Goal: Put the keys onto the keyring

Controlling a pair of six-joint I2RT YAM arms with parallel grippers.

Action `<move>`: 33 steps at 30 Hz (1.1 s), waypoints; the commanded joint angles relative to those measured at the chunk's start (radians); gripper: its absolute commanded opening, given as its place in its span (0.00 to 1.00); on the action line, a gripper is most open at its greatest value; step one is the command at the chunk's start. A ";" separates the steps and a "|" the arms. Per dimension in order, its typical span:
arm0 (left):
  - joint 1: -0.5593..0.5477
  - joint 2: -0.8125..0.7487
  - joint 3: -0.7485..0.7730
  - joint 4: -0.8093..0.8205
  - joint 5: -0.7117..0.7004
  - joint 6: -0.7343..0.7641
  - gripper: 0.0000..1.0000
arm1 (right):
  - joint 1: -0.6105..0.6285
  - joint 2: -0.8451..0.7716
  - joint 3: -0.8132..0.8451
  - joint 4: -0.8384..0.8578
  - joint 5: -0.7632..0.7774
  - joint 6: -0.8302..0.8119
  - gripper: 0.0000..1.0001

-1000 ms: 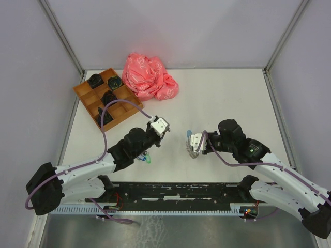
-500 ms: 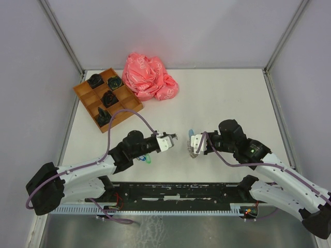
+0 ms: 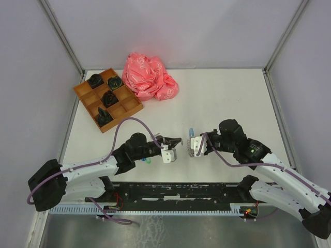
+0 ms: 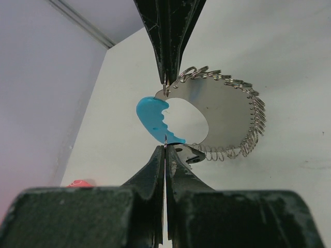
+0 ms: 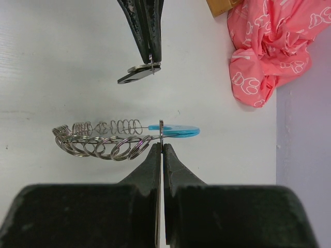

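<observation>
Nearest the bases, under the left forearm: small silver keys with green and blue tags [image 3: 147, 160] on the white table [image 3: 232, 98]. Further out, pinched tight in the left gripper [image 4: 165, 147]: small black-tagged key [image 4: 187, 154]. Just beside it, clamped between the closed fingers of the right gripper [image 5: 161, 147]: large oval keyring of silvery coiled chain with a light blue curved segment [image 4: 257, 119]. At the far left, brown compartment tray [image 3: 132, 107]; next to that, crumpled pink bag [image 3: 150, 77].

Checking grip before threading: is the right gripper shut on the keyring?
Shut: the right wrist view shows the right gripper pinching the keyring beside its blue segment, fingers together.
</observation>
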 commanded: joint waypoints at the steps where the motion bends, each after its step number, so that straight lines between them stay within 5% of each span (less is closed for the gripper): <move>1: -0.023 0.021 0.010 0.102 -0.006 0.083 0.03 | 0.003 -0.010 0.010 0.066 -0.032 -0.026 0.01; 33: -0.053 0.108 0.050 0.195 0.024 0.084 0.03 | 0.003 0.005 0.009 0.028 -0.051 -0.052 0.01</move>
